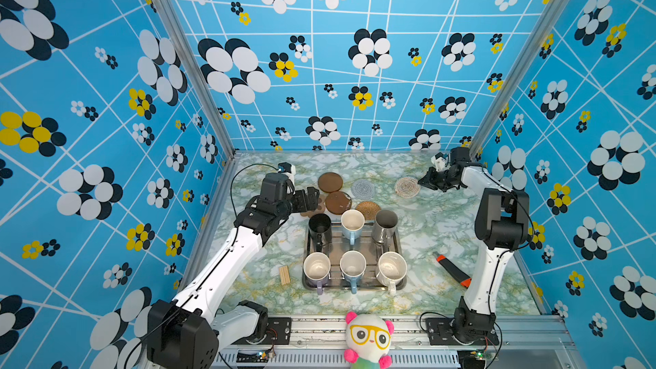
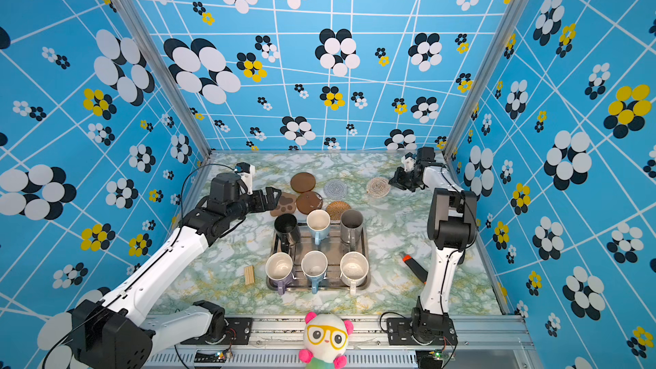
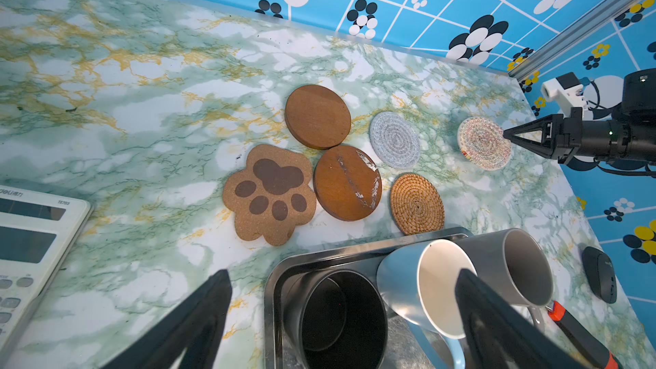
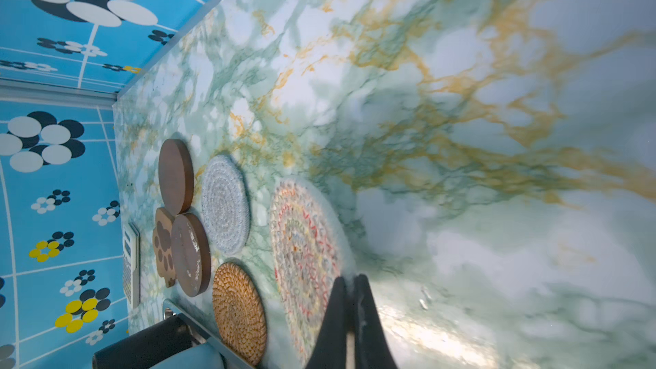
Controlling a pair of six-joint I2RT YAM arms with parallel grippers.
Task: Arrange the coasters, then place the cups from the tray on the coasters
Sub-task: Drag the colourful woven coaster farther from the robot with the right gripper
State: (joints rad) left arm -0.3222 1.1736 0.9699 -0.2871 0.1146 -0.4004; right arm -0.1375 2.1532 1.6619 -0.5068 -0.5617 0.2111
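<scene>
The steel tray point(image 1: 372, 286) holds all six glazed mugs point(image 1: 352, 223), and beyond it on the marbled table point(image 1: 443, 228) lie two wooden discs point(image 3: 317, 117), a cork paw point(image 3: 269, 193) and three woven rounds point(image 3: 394, 139), the left claw point(image 1: 311, 196) spread wide beside the paw, the right claw point(image 3: 506, 133) shut, tips touching the pale round point(image 3: 484, 143) at its edge.

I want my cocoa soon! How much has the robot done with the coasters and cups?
Barely started. Done: the pale coaster sits apart. In hand: the right gripper, shut, is at its edge; the left gripper hangs open. Left: five coasters bunched together, six cups in the tray.
</scene>
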